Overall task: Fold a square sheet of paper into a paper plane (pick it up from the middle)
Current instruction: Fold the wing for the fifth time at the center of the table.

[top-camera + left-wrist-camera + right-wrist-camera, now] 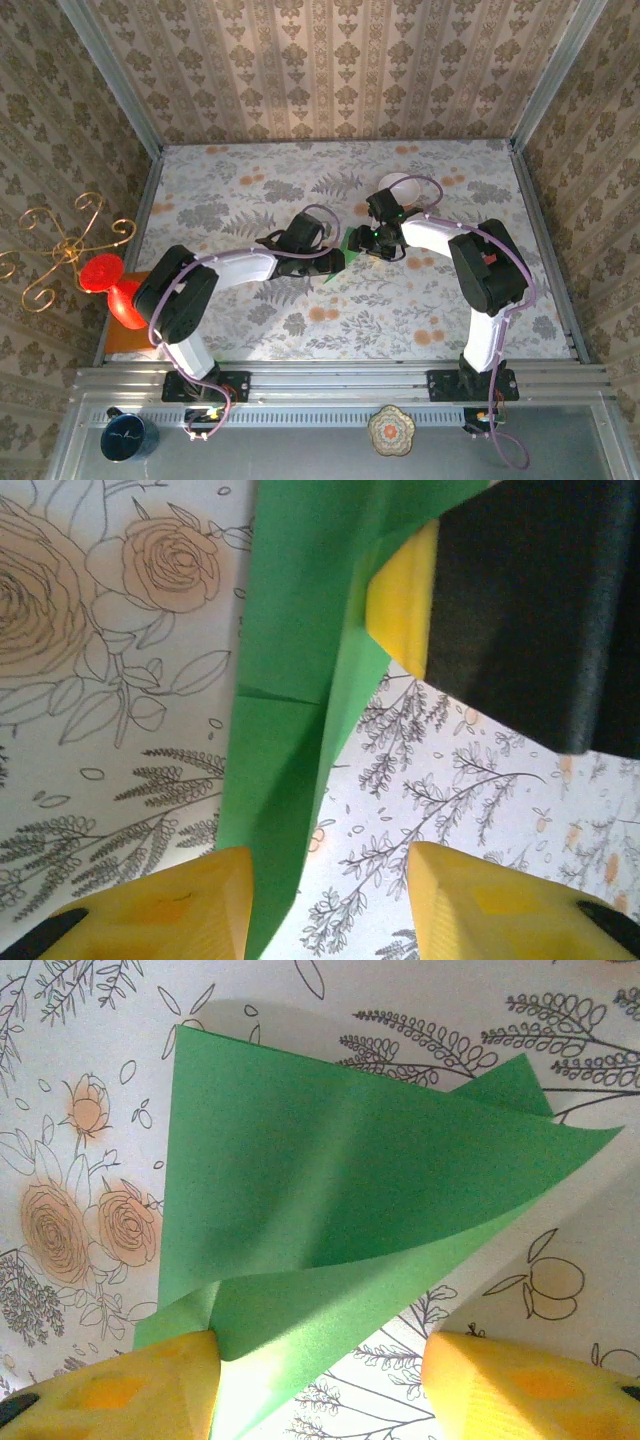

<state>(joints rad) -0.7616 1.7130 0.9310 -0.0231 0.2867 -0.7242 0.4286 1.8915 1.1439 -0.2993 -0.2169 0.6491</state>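
- Left gripper (328,880): jaws part open, nothing clamped. The paper (300,630) lies against the inner edge of one yellow finger (170,910); the other finger is clear of it.
- Right gripper (322,1360): jaws apart, no grip seen. The paper's edge meets one finger; the other finger stands well apart from it.
- Paper, location: mid-table, between the two grippers, partly folded, upper flap raised off the cloth.
- Paper, orientation: from above, the long axis runs diagonally, with the narrow tip toward the near left. In the left wrist view it is a long strip tapering toward that gripper. In the right wrist view it is a broad triangle, with its sharp corner toward frame right.
- Table (250,200): pale cloth printed with grey ferns and orange roses.
- Bowl (398,184): white, just behind the right gripper.
- Left edge: red vase (110,285) on an orange board (120,343), gold wire stand (60,250) beside it.
- Room: patterned wallpaper panels on three sides, metal frame. A mug (128,437) and a dish (391,430) sit on the near rail.
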